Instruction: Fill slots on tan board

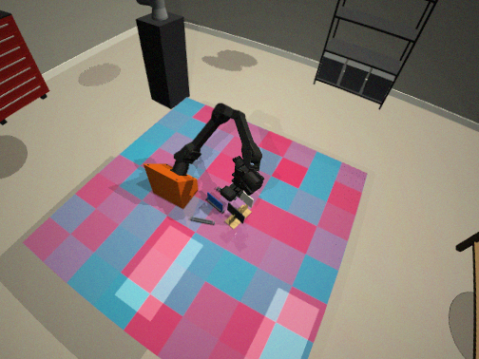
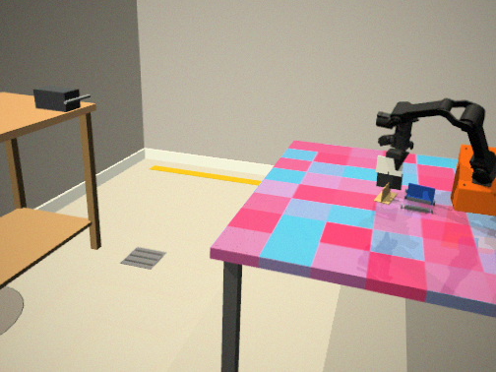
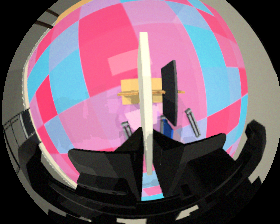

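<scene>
1. Glossy patchwork tabletop (image 1: 290, 224) (image 2: 297, 250) (image 3: 102, 32) of pink, crimson and blue squares, in a room with plain matte walls
2. Black, angular gripper (image 1: 236, 195) (image 2: 397, 165) (image 3: 148, 150) clenched on a flat white board (image 1: 247, 198) (image 2: 389, 164) (image 3: 145, 90), held upright above the table
3. Thin tan board (image 1: 233, 221) (image 2: 386, 192) (image 3: 157, 93), standing, with a dark rectangular board (image 1: 236, 213) (image 2: 389, 179) (image 3: 171, 95) crosswise on it
4. Smooth blue board (image 1: 215, 201) (image 2: 420, 194) (image 3: 166, 127) upright nearby, beside a slim gray bar (image 1: 202, 220) (image 2: 417, 210) (image 3: 193, 123)
</scene>
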`<state>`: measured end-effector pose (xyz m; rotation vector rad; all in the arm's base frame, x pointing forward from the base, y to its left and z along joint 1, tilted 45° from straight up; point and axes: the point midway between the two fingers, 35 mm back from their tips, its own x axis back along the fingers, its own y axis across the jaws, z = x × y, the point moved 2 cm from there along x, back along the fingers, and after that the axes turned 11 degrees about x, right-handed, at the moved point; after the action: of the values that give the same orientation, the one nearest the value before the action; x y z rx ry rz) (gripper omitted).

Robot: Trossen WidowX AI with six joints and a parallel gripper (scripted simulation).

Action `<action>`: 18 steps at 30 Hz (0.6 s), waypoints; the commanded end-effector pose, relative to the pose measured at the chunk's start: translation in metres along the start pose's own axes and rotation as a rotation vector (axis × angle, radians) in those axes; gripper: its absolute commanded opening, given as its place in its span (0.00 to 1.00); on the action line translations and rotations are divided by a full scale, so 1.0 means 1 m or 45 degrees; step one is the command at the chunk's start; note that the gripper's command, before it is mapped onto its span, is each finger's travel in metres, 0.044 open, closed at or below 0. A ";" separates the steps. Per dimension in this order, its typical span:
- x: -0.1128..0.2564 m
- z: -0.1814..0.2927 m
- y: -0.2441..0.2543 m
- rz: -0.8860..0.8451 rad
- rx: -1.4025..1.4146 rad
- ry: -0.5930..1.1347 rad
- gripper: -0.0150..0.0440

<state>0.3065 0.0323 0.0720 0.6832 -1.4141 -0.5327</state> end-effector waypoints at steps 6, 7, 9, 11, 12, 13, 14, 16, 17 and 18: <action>-0.019 -0.004 -0.001 0.002 -0.008 -0.003 0.25; -0.022 -0.004 -0.001 0.001 -0.008 -0.003 0.25; -0.027 -0.004 -0.001 0.001 -0.008 -0.003 0.25; -0.033 -0.003 -0.001 0.000 -0.008 -0.003 0.25; -0.035 -0.003 -0.001 0.000 -0.008 -0.003 0.25; -0.036 -0.003 -0.001 0.000 -0.008 -0.003 0.25; -0.036 -0.003 -0.001 0.000 -0.008 -0.003 0.25; -0.036 -0.003 -0.001 0.000 -0.008 -0.003 0.25; -0.036 -0.003 -0.001 0.000 -0.008 -0.003 0.25; -0.036 -0.003 -0.001 0.000 -0.008 -0.003 0.25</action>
<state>0.3056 0.0572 0.0467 0.6813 -1.4126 -0.5258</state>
